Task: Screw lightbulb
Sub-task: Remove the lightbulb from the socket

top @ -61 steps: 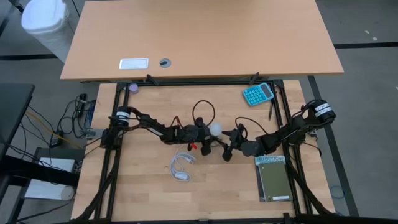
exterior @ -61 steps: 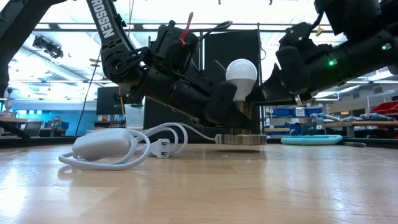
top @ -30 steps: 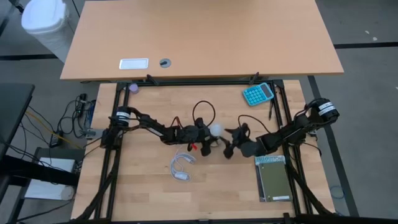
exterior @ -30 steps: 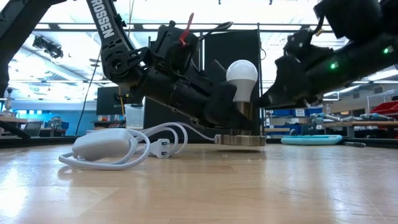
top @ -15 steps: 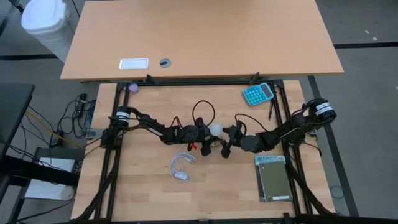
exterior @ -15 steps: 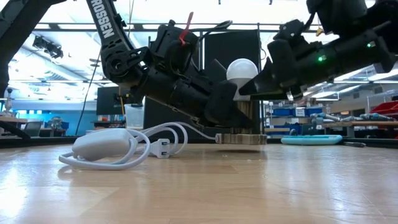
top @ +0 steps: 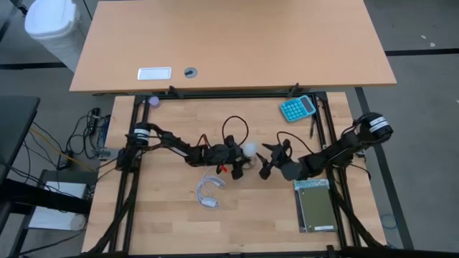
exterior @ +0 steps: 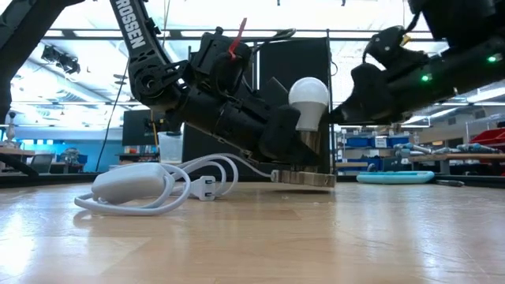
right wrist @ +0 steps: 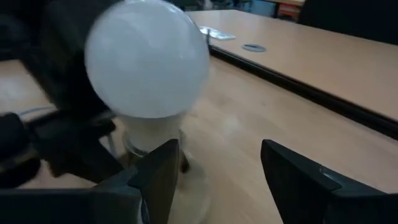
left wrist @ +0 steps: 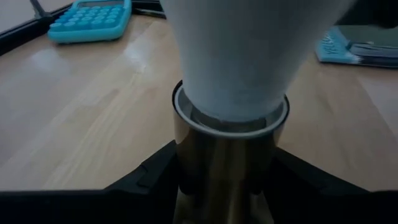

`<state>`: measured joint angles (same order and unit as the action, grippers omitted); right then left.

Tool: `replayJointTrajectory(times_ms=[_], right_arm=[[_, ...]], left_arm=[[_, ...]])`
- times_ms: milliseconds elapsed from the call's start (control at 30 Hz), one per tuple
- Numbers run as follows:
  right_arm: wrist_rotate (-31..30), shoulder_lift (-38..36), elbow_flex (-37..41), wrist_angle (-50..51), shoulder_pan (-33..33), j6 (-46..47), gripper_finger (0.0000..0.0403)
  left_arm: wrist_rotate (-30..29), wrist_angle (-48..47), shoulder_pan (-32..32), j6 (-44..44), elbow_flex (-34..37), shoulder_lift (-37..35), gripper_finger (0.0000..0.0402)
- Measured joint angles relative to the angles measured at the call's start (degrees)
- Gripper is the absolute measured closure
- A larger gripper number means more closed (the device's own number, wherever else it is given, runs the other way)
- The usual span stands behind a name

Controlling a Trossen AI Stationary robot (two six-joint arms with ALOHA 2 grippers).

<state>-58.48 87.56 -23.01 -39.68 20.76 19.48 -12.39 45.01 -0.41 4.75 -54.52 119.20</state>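
Low view: we see the lightbulb [exterior: 308, 102] standing upright near the table's middle, long axis vertical, its white dome pointing up and its base down in a metal collar [left wrist: 229, 163] above the round socket disc [exterior: 304, 178]. Our left gripper [exterior: 293, 136] pinches that collar from the side. Our right gripper [right wrist: 214, 180] hovers just beside the bulb, fingers spread and touching nothing. The coiled white cable [exterior: 150, 187] lies nearby.
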Motion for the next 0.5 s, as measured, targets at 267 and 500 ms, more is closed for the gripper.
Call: replayJointTrajectory(times_ms=[267, 500], right_arm=[[-3.7, -3.8, 0.8, 10.6, 2.3, 11.6, 0.0174], [8.2, 0.1, 0.6, -6.7, -0.6, -0.8, 0.0174]], left_arm=[[0.0, 0.5, 0.0, 0.0, 0.0, 0.0, 0.0207], [0.0, 2.0, 0.0, 0.0, 0.0, 0.0, 0.0207]])
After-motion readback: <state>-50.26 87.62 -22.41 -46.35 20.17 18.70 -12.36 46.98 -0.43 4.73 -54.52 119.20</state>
